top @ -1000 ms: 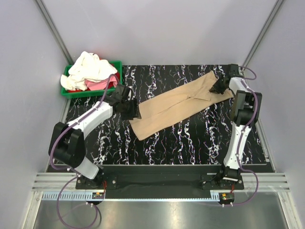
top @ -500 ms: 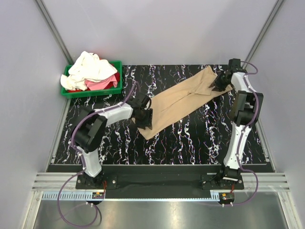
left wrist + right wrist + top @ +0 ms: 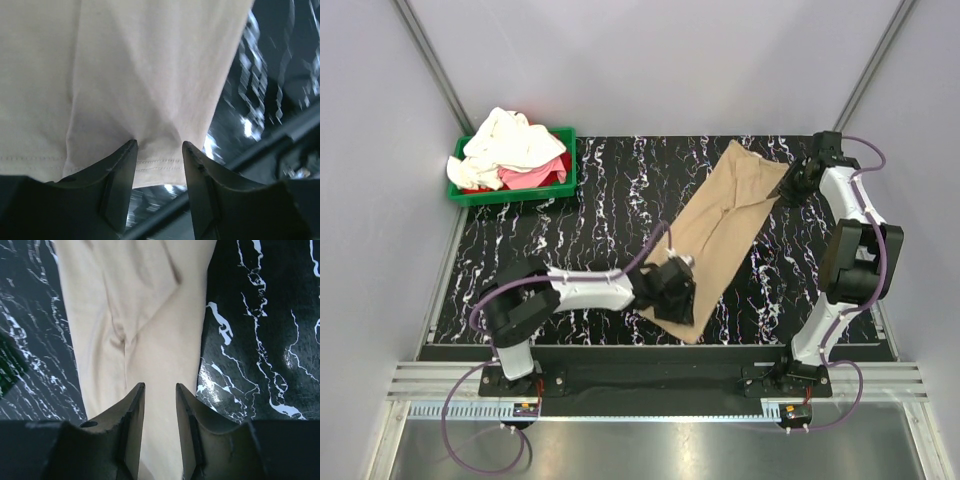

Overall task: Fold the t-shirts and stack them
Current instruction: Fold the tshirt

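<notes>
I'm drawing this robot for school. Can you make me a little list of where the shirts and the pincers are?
Tan t-shirt: lying slantwise on the marbled table
Left pincer: open over the tan shirt's near hem
Right pincer: at the shirt's far end, grip unclear
Green bin: far left corner
In the bin: cream t-shirt heaped over pink t-shirt
Stack: not started

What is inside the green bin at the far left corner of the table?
The green bin holds a crumpled cream-white t-shirt heaped on top, with a pink-red t-shirt showing beneath it. The bin's floor, and anything lower down, is covered by the cloth.
</notes>
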`<state>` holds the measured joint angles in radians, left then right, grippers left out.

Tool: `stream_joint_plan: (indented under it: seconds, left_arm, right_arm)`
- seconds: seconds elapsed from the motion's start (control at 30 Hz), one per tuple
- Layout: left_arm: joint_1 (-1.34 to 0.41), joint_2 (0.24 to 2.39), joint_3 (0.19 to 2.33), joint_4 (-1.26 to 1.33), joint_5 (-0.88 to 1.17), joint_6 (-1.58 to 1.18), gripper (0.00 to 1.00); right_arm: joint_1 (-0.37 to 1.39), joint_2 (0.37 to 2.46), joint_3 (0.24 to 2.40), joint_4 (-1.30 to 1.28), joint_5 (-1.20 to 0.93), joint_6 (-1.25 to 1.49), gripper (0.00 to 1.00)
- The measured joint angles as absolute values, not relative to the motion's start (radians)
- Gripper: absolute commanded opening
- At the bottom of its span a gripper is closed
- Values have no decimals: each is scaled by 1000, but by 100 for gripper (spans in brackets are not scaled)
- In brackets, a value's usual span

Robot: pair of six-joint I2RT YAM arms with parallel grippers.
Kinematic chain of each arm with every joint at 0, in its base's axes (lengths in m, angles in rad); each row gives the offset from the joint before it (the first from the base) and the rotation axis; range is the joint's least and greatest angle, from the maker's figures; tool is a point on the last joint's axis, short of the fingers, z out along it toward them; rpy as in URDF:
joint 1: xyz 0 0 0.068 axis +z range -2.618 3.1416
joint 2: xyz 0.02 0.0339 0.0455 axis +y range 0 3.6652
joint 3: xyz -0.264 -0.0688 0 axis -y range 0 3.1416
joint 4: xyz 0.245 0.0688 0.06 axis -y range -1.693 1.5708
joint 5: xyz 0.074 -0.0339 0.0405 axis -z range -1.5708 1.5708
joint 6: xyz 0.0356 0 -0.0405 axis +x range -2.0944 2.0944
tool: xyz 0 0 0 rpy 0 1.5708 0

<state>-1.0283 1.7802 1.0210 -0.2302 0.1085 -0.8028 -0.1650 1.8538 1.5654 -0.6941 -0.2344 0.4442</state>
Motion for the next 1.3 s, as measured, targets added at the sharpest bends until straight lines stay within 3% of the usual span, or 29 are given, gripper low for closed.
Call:
stream_joint_plan:
  seconds: [0.23,0.37,0.67,0.9,1.3]
  left_arm:
    - [-1236,1758,1079,-374,105,-920,54]
    - [-1150,1700,1172,-451,104,-868,53]
    - [-760,1682,1218,-475,130,-687,50]
    - [-712,1691,1135,-512,139,-636,51]
    - [-694,1656,1100,-529,135,-601,51]
  right_arm:
    - [-165,1898,1552,-682,-225,443,37]
    - [-164,1956,1579,-627,-239,459,35]
    - [-128,2149,1653,-537,-257,524,33]
    - [-80,2288,1773,-511,-274,568,33]
    - [35,2553,2179,-498,-355,585,34]
